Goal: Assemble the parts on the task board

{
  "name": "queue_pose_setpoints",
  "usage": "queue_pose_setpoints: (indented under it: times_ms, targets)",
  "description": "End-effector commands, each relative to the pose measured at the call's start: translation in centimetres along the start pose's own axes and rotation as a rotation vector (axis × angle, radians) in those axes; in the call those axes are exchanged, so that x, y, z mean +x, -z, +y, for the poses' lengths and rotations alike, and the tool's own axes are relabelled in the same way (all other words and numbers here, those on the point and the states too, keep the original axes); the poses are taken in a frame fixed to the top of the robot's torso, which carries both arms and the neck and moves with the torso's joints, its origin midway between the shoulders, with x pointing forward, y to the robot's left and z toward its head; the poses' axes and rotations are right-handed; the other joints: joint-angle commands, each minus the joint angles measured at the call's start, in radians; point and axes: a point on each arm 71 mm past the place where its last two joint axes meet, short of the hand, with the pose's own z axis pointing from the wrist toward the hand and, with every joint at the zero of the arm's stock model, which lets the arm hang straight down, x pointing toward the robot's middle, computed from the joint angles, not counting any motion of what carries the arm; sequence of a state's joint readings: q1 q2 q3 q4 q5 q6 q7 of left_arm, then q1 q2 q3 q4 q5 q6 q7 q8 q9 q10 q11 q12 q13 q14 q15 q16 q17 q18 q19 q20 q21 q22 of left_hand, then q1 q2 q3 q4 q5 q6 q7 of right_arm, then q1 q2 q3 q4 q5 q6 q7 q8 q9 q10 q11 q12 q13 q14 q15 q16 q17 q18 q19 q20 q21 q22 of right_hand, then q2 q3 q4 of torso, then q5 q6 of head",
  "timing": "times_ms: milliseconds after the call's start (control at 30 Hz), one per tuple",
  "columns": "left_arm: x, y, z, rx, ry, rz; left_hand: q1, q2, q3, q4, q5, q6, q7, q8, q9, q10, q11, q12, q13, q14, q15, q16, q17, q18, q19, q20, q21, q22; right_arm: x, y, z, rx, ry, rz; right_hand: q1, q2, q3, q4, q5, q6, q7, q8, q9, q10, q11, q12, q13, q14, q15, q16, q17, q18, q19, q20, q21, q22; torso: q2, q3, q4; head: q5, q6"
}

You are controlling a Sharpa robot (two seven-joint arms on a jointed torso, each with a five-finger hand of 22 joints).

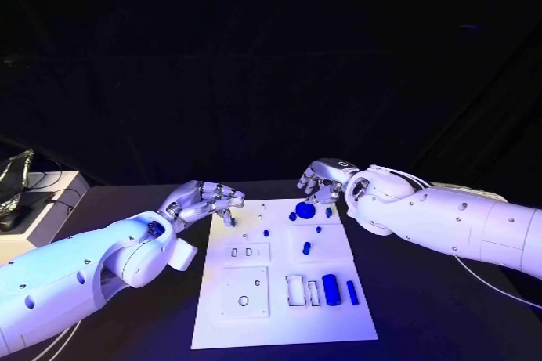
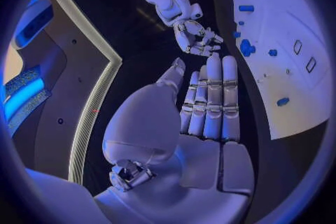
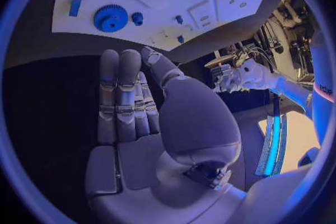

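Currently both hands empty, fingers apart: left hand (image 1: 204,202) beside task board (image 1: 283,330), right hand (image 1: 325,179) above blue gear (image 1: 305,211). Rec.: descend vertically, grip gear rim evenly.

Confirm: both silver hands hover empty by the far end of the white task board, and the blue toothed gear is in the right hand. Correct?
Not quite. The blue toothed gear lies on the white task board, as the right wrist view shows; the right hand is empty, like the left hand.

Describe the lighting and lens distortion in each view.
Head view: blue-violet light on the white board, dark surroundings. Left wrist view: fisheye bends the board's edge; left hand evenly lit. Right wrist view: same curving; blue gear stays sharp.
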State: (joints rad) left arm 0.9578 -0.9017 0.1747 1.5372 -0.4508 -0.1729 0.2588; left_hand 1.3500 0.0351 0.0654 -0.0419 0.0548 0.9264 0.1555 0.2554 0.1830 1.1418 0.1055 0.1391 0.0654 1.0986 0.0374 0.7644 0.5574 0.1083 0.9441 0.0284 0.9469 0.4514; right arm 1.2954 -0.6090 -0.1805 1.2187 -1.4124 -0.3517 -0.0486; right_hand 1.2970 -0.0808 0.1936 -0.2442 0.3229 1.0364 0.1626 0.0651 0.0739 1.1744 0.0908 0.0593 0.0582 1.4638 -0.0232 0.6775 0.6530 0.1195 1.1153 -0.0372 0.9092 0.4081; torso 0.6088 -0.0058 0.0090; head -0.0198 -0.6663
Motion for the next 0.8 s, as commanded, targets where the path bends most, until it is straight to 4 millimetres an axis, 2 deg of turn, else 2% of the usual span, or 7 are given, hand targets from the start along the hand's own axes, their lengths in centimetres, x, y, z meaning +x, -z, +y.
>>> queue_pose_setpoints:
  times_ms: [33, 367, 433, 500, 600, 667, 800]
  targets:
    - [0.2, 0.0, -0.6, 0.033, -0.020, 0.014, -0.004, -0.016, 0.010, -0.002, -0.005, 0.014, -0.011, -0.010, -0.014, 0.015, -0.009, -0.005, -0.001, 0.000, -0.005, 0.043, 0.032, 0.023, 0.009, -0.004, 0.048, 0.031, 0.0, -0.2, 0.5, -0.005, 0.091, 0.038, 0.016, -0.020, -0.015, 0.022, -0.002, -0.011, -0.002, -0.002, -0.001, -0.072, 0.015, 0.005, 0.003, 0.026, 0.015, 0.068, 0.002, 0.039, 0.029, 0.020, -0.027, -0.006, 0.021, -0.0039, 0.0166, -0.009, 0.000]
    - [0.2, 0.1, -1.3, 0.059, -0.034, 0.011, -0.012, -0.031, 0.040, 0.000, -0.004, 0.049, -0.009, -0.061, -0.064, 0.028, -0.008, -0.034, 0.000, -0.012, -0.003, 0.058, 0.065, 0.051, -0.012, 0.008, 0.108, 0.080, -0.6, -0.4, 1.1, -0.020, 0.105, -0.021, 0.061, -0.073, -0.051, 0.093, 0.013, -0.035, -0.020, -0.002, -0.004, -0.156, 0.026, 0.004, 0.002, -0.021, 0.026, 0.135, -0.051, 0.044, 0.057, 0.036, -0.116, 0.004, 0.043, -0.0117, 0.0353, -0.022, -0.001]
    - [0.2, 0.1, -1.3, 0.062, -0.034, 0.010, -0.012, -0.031, 0.040, 0.000, -0.004, 0.049, -0.008, -0.061, -0.064, 0.028, -0.007, -0.035, 0.000, -0.012, -0.003, 0.058, 0.065, 0.051, -0.012, 0.009, 0.108, 0.080, -0.5, -0.4, 1.2, -0.020, 0.110, -0.018, 0.088, -0.116, -0.056, 0.163, 0.016, -0.081, -0.049, 0.002, -0.005, -0.239, 0.020, 0.002, 0.000, -0.014, 0.011, 0.128, -0.049, 0.042, 0.079, 0.030, -0.139, 0.003, 0.045, -0.0131, 0.0363, -0.023, 0.000]
    - [0.2, 0.1, -1.4, 0.065, -0.033, 0.007, -0.015, -0.034, 0.043, 0.002, -0.004, 0.050, -0.006, -0.068, -0.071, 0.025, -0.005, -0.039, 0.000, -0.010, -0.001, 0.053, 0.065, 0.054, -0.011, 0.011, 0.106, 0.081, -0.2, -0.4, 1.4, -0.019, 0.120, -0.001, 0.151, -0.154, -0.079, 0.284, 0.016, -0.106, -0.068, -0.001, -0.005, -0.336, 0.017, -0.004, -0.007, -0.012, -0.010, 0.124, -0.039, 0.017, 0.106, 0.002, -0.177, 0.004, 0.049, -0.0156, 0.0375, -0.023, 0.000]
    - [0.1, 0.1, -1.4, 0.065, -0.031, 0.005, -0.017, -0.035, 0.043, 0.004, -0.004, 0.048, -0.004, -0.071, -0.073, 0.018, -0.003, -0.043, -0.001, -0.012, 0.001, 0.046, 0.062, 0.055, -0.011, 0.013, 0.104, 0.080, 0.0, -0.2, 1.6, -0.020, 0.131, 0.004, 0.157, -0.187, -0.111, 0.337, 0.016, -0.188, -0.093, -0.006, -0.012, -0.420, 0.027, -0.004, -0.006, -0.020, -0.004, 0.115, -0.036, 0.007, 0.101, 0.005, -0.206, 0.000, 0.051, -0.0163, 0.0378, -0.022, -0.002]
    - [0.1, 0.1, -1.3, 0.064, -0.029, 0.004, -0.018, -0.037, 0.046, 0.004, -0.003, 0.046, -0.001, -0.075, -0.076, 0.011, 0.001, -0.049, -0.001, -0.015, 0.004, 0.029, 0.053, 0.055, -0.014, 0.016, 0.094, 0.076, 0.1, -0.1, 1.6, -0.018, 0.133, 0.005, 0.171, -0.203, -0.124, 0.381, 0.017, -0.198, -0.104, -0.007, -0.012, -0.414, -0.007, -0.003, -0.005, -0.018, -0.024, 0.081, -0.047, 0.003, 0.096, 0.012, -0.238, -0.008, 0.052, -0.0172, 0.0386, -0.023, -0.003]
    - [0.0, 0.1, -1.3, 0.062, -0.027, 0.002, -0.020, -0.039, 0.050, 0.004, -0.004, 0.044, 0.002, -0.079, -0.080, 0.004, 0.004, -0.055, -0.002, -0.013, 0.006, 0.010, 0.042, 0.057, -0.013, 0.020, 0.081, 0.068, 0.4, 0.2, 1.5, -0.009, 0.126, 0.009, 0.174, -0.211, -0.132, 0.402, 0.018, -0.210, -0.111, -0.007, -0.013, -0.386, -0.015, 0.005, 0.001, -0.067, -0.018, 0.061, -0.028, -0.020, 0.079, -0.001, -0.267, -0.009, 0.053, -0.0173, 0.0383, -0.023, -0.006]
